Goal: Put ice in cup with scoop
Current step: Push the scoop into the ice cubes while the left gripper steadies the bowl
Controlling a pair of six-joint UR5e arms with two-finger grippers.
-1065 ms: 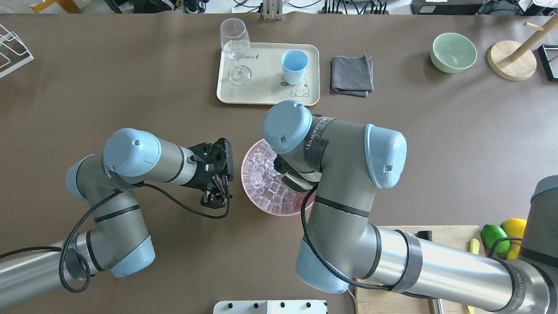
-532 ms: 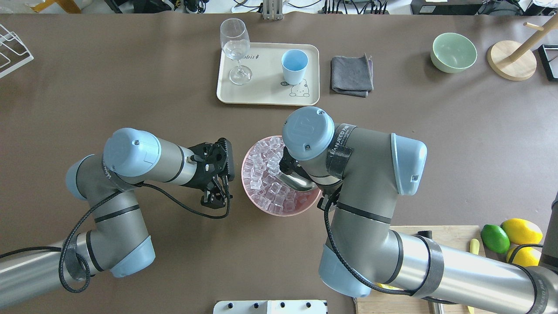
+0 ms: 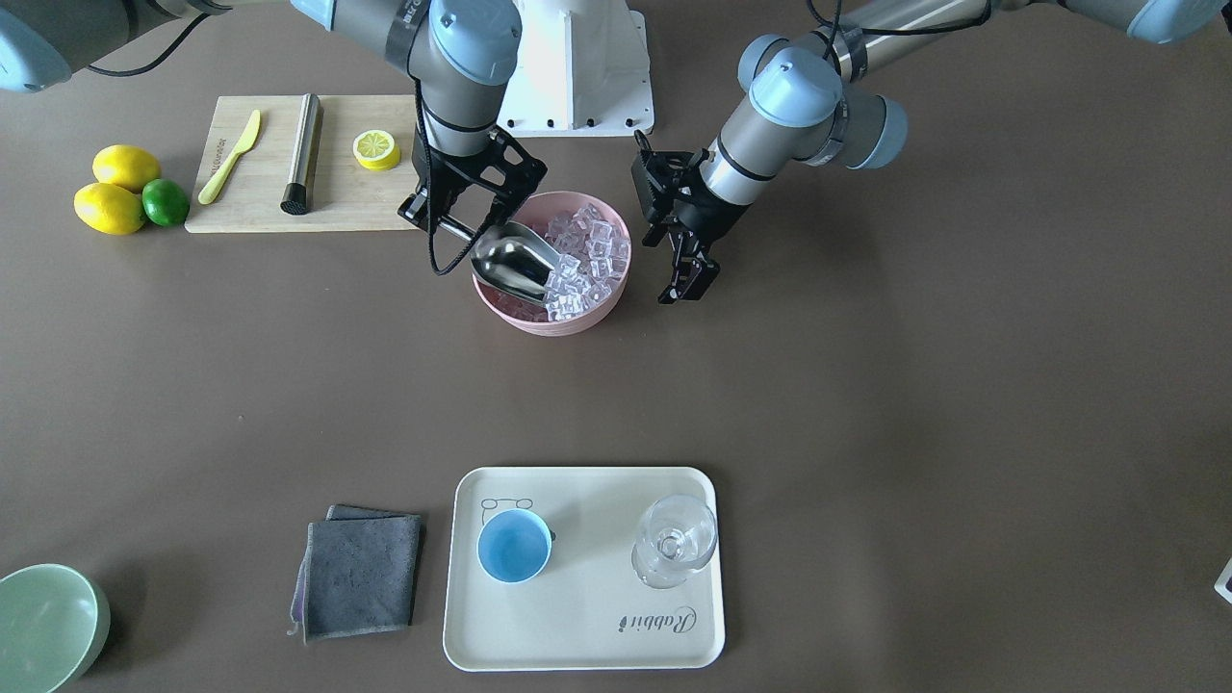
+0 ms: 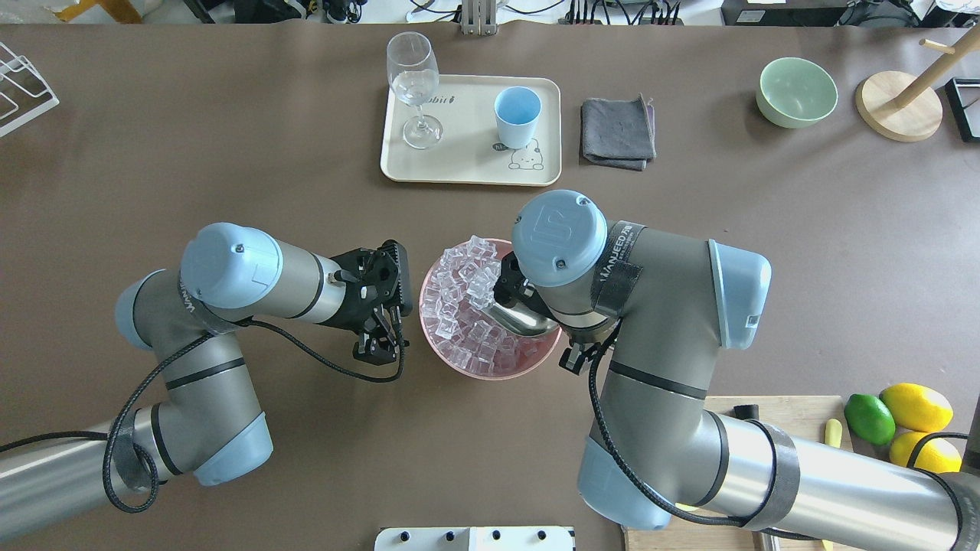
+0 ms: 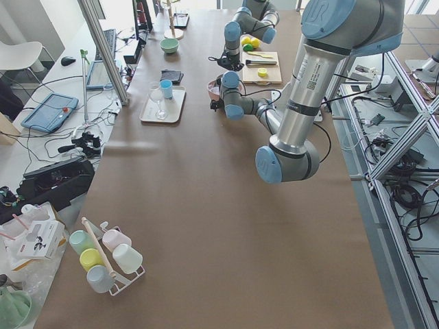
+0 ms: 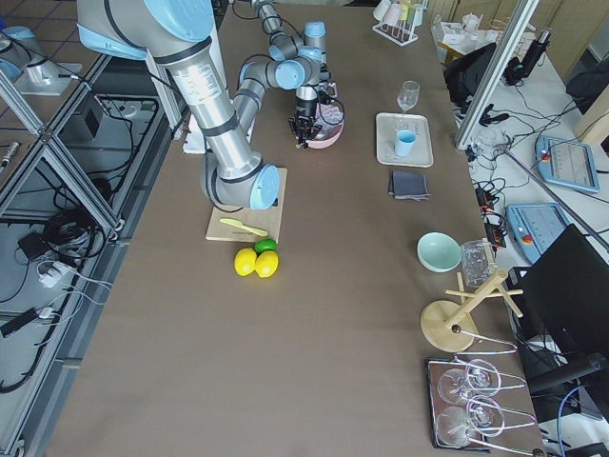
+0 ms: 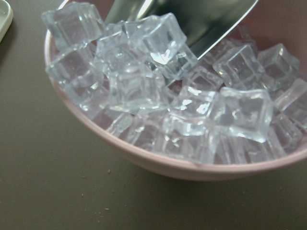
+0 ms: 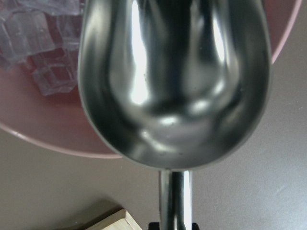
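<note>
1. right gripper [image 3: 445, 221] is clamped on the handle of the scoop [image 3: 515, 260], arm leaning in over the pink bowl [image 3: 553, 322].
2. scoop trough sits low inside the bowl on the robot's right side, with its open mouth butted against the ice [image 3: 587, 245]. the right wrist view shows the trough [image 8: 172, 81] bare, no cubes inside.
3. ice is heaped toward the bowl's other side, some cubes standing above the rim [image 7: 144, 81]; scoop lip touches the pile in the left wrist view.
4. left gripper [image 3: 688, 284] hangs just beside the bowl on the robot's left, fingers parted, nothing between them, not touching the bowl.
5. cup [image 3: 514, 546] stands upright on the cream tray [image 3: 577, 616], well apart from the bowl on the operators' side; inside looks empty. a clear stemmed glass [image 3: 674, 544] stands next to it on the same tray.
6. grey folded cloth [image 3: 361, 573] lies just beside the tray; pale-green bowl [image 3: 43, 626] is near the table's long edge.
7. cutting board [image 3: 337, 197] near the robot base carries a yellow-green knife [image 3: 231, 156] and a lemon half [image 3: 375, 149].
</note>
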